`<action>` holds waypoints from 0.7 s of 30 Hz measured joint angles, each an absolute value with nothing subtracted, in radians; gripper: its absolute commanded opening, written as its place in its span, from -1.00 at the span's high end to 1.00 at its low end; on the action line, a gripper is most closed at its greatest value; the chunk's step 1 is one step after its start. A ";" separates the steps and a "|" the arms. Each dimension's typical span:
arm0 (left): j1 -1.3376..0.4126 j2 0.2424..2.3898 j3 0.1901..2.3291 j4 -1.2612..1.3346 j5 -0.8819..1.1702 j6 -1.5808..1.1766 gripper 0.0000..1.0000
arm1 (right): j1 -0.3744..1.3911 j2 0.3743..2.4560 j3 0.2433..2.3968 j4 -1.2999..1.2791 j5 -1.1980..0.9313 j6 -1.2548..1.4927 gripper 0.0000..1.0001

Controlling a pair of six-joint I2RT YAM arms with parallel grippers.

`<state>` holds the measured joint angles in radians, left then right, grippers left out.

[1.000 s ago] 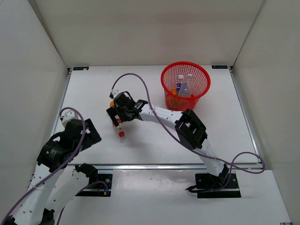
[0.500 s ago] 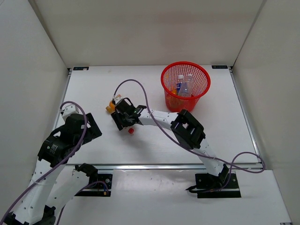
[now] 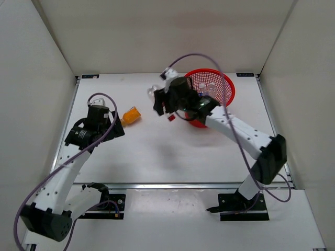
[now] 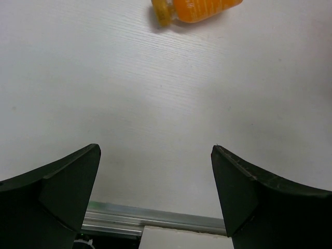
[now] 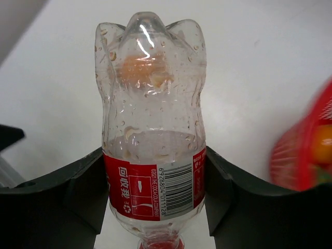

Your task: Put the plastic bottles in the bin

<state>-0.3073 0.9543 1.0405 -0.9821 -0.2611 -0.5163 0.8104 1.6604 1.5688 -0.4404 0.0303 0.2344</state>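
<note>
My right gripper is shut on a clear bottle with a red label, gripping it across the label. In the top view that gripper hangs above the table just left of the red mesh bin, with the bottle's red cap pointing down. At least two clear bottles show inside the bin. An orange bottle lies on the table at the left. My left gripper is open and empty. It sits a little short of the orange bottle.
White walls close in the table on the left, back and right. A metal rail runs along the near table edge below the left gripper. A purple cable arcs over the right arm near the bin.
The right gripper closed on the red-labelled bottle, lifted it off the table and carried it back and right, up to the bin. The left arm reached forward toward the orange bottle.
</note>
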 measured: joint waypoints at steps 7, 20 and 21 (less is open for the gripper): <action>-0.257 1.206 1.112 -0.864 -0.152 -0.413 -0.96 | 0.550 1.531 1.639 -0.441 0.037 0.178 0.38; -0.131 1.651 1.375 -0.778 0.049 -0.193 -0.97 | 0.233 1.608 1.638 -0.518 0.023 0.171 0.20; -0.126 1.691 1.399 -0.776 0.069 -0.173 -0.97 | 0.223 1.617 1.638 -0.523 0.022 0.171 0.14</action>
